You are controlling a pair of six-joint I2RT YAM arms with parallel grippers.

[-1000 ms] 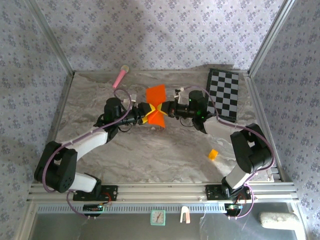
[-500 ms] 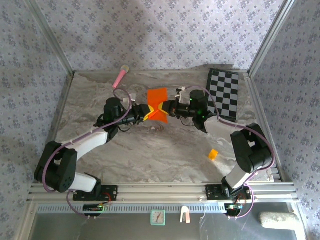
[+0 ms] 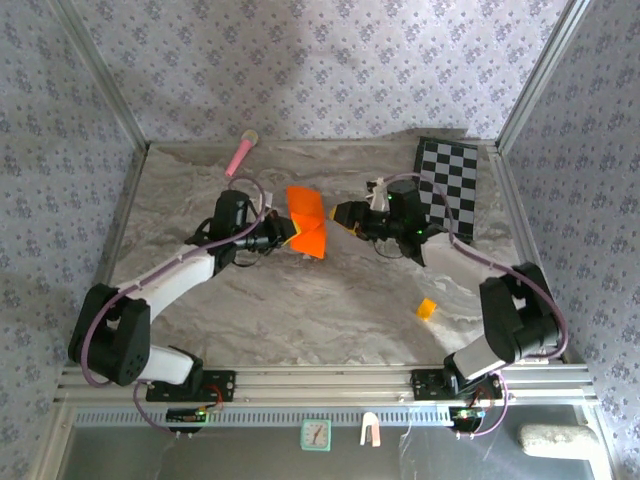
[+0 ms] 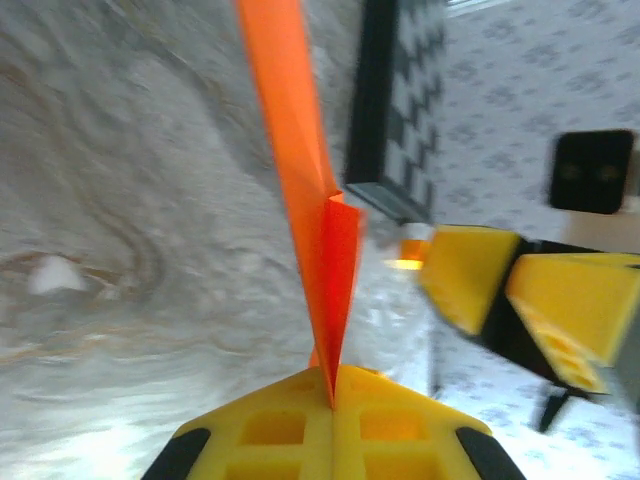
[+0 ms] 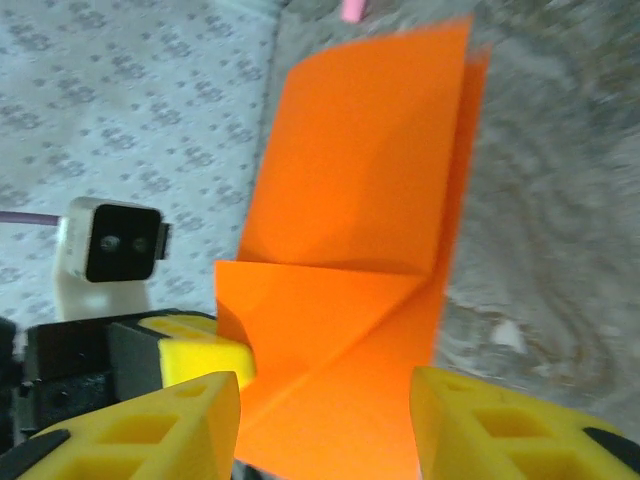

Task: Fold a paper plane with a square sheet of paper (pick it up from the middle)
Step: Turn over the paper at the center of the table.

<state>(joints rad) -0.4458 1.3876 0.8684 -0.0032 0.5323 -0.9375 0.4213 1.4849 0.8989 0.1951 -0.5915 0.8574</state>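
Yellow-fingered left gripper [image 3: 287,231] [image 4: 332,385]: jaws pressed together, pinching one edge of the paper; reaches in from the left over the middle of the table.
Left fingers [image 4: 270,425]: the two pads meet flat, with the thin paper edge caught in the seam between them.
Right gripper [image 3: 338,213] [image 5: 322,385] [image 4: 505,300]: jaws stand partly apart and hold nothing; tips point toward the left gripper from the right, just beside the paper.
Right fingers [image 5: 150,420]: both pads are clear of the paper, with a small gap between the tips and the sheet.
Paper [image 3: 305,222] [image 4: 300,150] [image 5: 360,250]: bright orange sheet, folded over into layers, with a diagonal crease and a triangular flap on the face turned to the right wrist camera. It stands on edge between the two grippers, rising away from the left pads. Whether its far end touches the table cannot be told.
Table [image 3: 300,310]: grey marbled surface under both arms.
Checkerboard [image 3: 447,190] [image 4: 395,110]: black and white, at the far right of the table, behind the right arm, well apart from the paper.
Pink stick [image 3: 240,153] [image 5: 352,10]: lies at the far left edge of the table, apart from the paper.
Small orange block [image 3: 427,309]: sits on the near right of the table, well apart from both grippers.
Walls [image 3: 320,60]: pale patterned covering behind and to both sides.
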